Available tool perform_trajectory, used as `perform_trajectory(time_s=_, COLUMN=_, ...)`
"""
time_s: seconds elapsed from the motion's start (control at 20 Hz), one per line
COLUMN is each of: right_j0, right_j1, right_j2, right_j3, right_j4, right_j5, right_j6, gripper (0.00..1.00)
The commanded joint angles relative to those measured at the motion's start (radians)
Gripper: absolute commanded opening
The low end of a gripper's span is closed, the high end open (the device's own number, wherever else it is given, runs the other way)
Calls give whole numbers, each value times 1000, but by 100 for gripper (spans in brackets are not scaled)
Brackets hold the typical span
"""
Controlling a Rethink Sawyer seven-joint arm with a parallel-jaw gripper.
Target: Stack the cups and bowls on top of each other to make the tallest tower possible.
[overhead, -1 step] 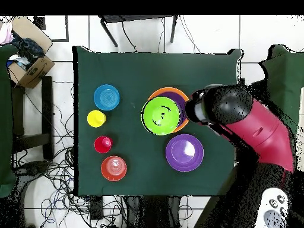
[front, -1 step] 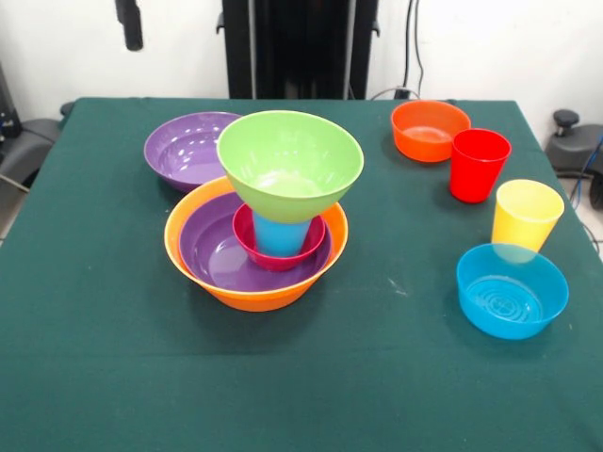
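While gripper [front, -1 step: 129, 26] hung high at far left, above table edge, its state could not be told: only dark tip showed.

- Loose purple bowl [front, -1 step: 184, 151] lay below and right of gripper, close to tower [front, -1 step: 259, 273].
- Tower: large orange bowl as base, purple bowl, pink-red bowl and blue cup [front, -1 step: 280, 235] nested inside, lime green bowl [front, -1 step: 290, 165] perched on cup, upright.
- Well right of tower: small orange bowl [front, -1 step: 430, 130], red cup [front, -1 step: 479, 165], yellow cup [front, -1 step: 526, 215], blue bowl [front, -1 step: 512, 290].
- Judged: reaching the cups meant crossing over tower.
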Motion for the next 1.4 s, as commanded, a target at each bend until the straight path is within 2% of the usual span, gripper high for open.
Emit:
perform_trajectory(time_s=0.05, right_j0=-16, right_j1=27, right_j2=174, right_j3=163, right_j4=-79, right_j5=-67, right_j6=-134, gripper=100)
perform_trajectory(time_s=0.45, right_j0=-35, right_j1=20, right_j2=210, right_j3=260, right_j4=-85, right_j5=-179, right_j6=-107, gripper=100)
perform_trajectory(time_s=1.0, right_j0=-88, right_j1=52, right_j2=271, right_j3=321, right_j4=-118, right_j5=-303, right_j6=-87, gripper=100)
perform_trajectory(time_s=1.4, right_j0=-129, right_j1=67, right_j2=306, right_j3=352, right_j4=-150, right_j5=-337, right_j6=-98, gripper=100)
